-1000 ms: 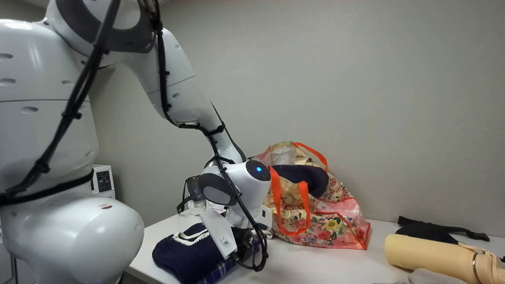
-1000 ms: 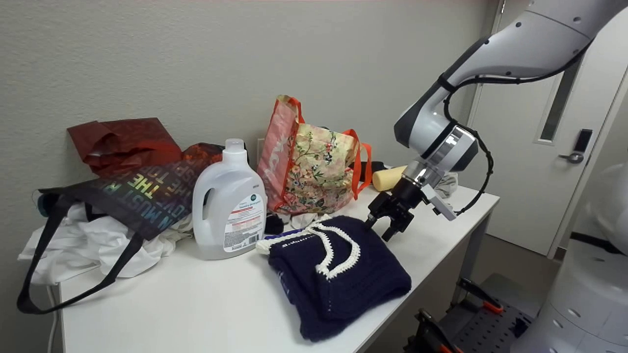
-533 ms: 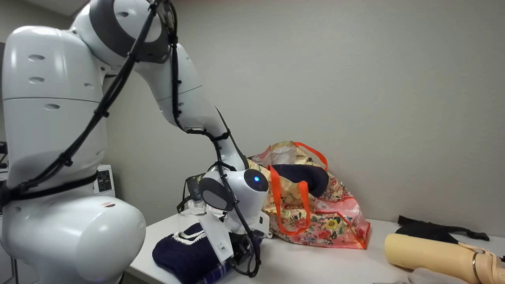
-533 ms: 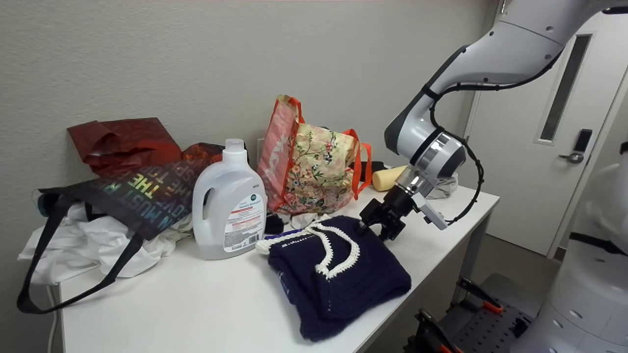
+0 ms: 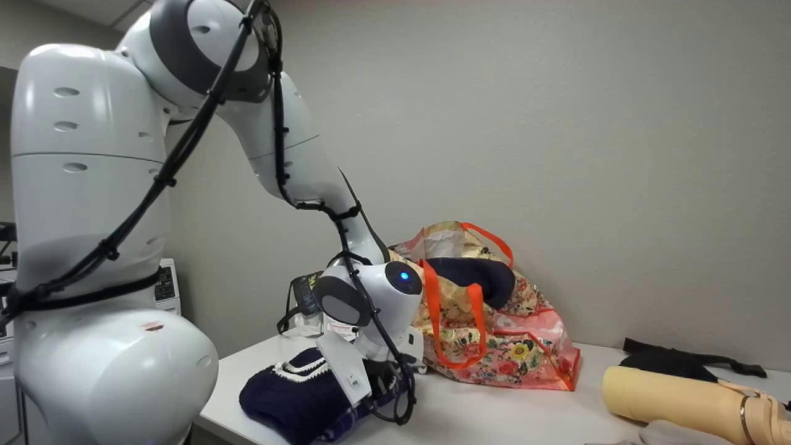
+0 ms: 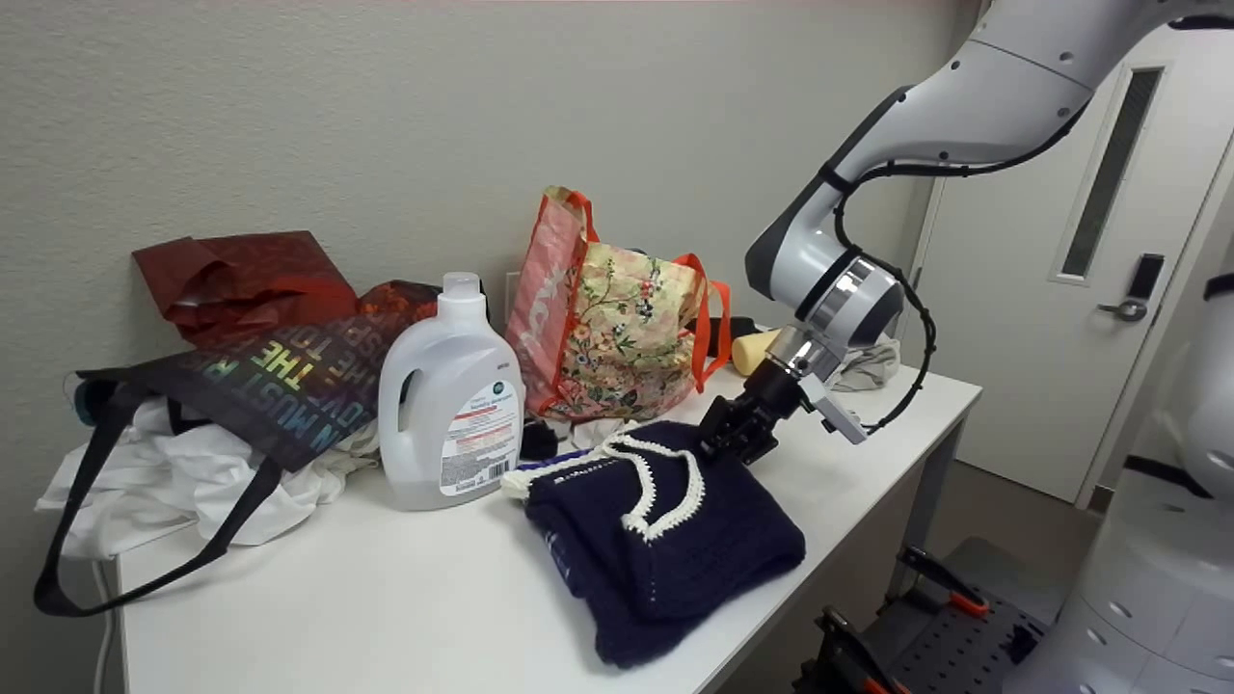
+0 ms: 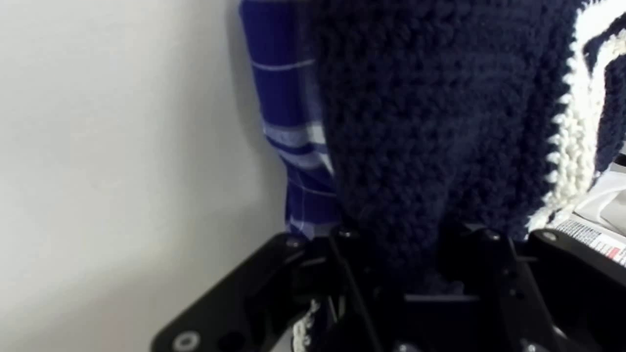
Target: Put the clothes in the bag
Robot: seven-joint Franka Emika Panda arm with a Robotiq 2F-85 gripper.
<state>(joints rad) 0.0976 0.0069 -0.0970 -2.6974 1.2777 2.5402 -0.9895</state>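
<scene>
Tool gripping near the edge of navy knit sweater: jaws spread wide a sec ago, now drawn in w/ a fold btwn them, sweater nudged slightly. It's on counter, near floral tote bag but outside; grasp prob. made, lift/bagging to go. Can't tell if blue plaid layer underneath's caught too.
</scene>
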